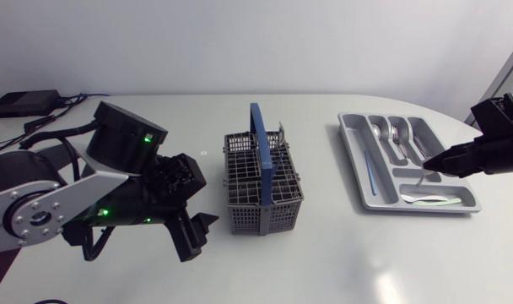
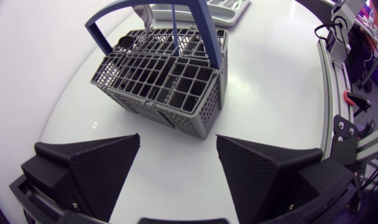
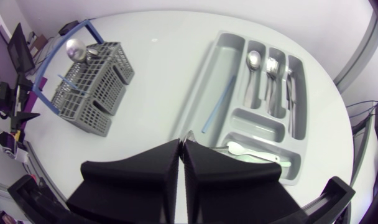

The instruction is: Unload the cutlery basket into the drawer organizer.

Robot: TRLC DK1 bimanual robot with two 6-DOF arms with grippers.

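Note:
The grey cutlery basket point(image 1: 263, 181) with a blue handle stands mid-table; a silver piece point(image 1: 282, 133) sticks up at its far right corner. My left gripper point(image 1: 197, 232) hangs open just left of it, nothing between its fingers. From the left wrist, the basket point(image 2: 170, 81) sits ahead of the open gripper point(image 2: 179, 140), with a blue stick point(image 2: 175, 25) in it. The grey organizer point(image 1: 355, 152) at the right holds spoons point(image 1: 383, 131) and a blue straw point(image 1: 368, 173). My right gripper point(image 1: 429, 165) is over the organizer's near end, shut on a thin silver piece of cutlery point(image 1: 420, 177). The right wrist shows the gripper point(image 3: 183, 142) above the organizer point(image 3: 195, 99).
A black box point(image 1: 24, 103) with cables lies at the table's back left corner. A pale utensil point(image 3: 251, 151) lies in the organizer's crosswise end compartment. The table's rounded edge runs close behind the organizer on the right.

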